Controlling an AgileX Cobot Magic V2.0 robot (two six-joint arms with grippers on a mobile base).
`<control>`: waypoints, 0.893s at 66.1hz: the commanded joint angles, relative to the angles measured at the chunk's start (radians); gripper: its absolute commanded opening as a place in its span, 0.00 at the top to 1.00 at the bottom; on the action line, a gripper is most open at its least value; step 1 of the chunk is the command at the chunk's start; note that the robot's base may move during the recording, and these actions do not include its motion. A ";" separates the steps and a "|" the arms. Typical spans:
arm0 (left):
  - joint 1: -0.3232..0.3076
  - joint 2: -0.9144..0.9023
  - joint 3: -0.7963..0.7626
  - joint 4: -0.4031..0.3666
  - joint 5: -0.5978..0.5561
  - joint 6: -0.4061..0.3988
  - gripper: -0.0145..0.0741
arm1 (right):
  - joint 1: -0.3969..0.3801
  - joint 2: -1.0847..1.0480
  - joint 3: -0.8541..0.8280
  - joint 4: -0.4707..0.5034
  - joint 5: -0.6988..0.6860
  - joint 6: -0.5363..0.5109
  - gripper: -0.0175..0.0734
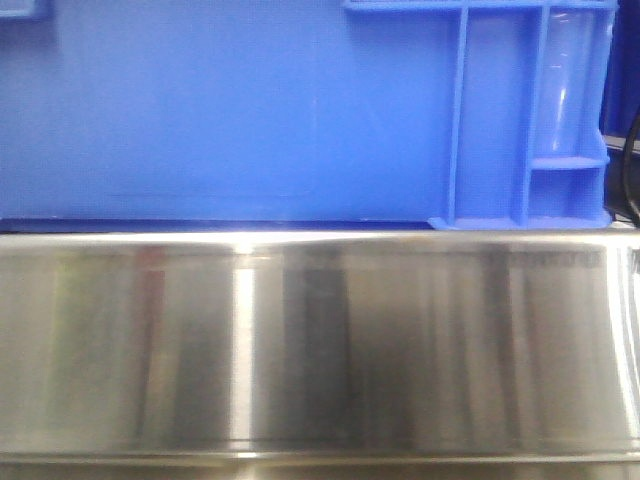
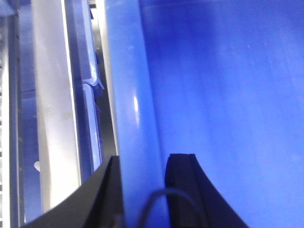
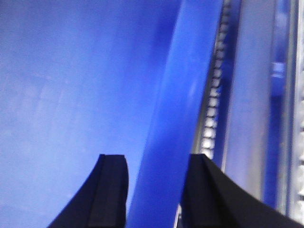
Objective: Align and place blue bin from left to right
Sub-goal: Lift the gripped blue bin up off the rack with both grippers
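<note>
The blue bin (image 1: 230, 110) sits behind a steel ledge (image 1: 320, 330), with the left pincer (image 2: 145, 161) and the right pincer (image 3: 156, 161) each clamped on its rim, so I judge the grasping done and the aligned placing not yet done.

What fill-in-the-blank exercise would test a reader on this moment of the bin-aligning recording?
1. The left gripper straddles the blue bin's thick top ____.
2. The right gripper is ____ on that same bin.
3. In the front view, the bin's vertical ribs show on the ____ side of the picture.
4. Below the bin runs a shiny ____ ledge.
Missing words: rim; shut; right; metal.
</note>
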 commanded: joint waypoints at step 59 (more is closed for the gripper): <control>-0.014 -0.271 -0.008 -0.058 -0.004 0.008 0.96 | 0.007 -0.130 -0.205 -0.012 -0.028 0.020 0.88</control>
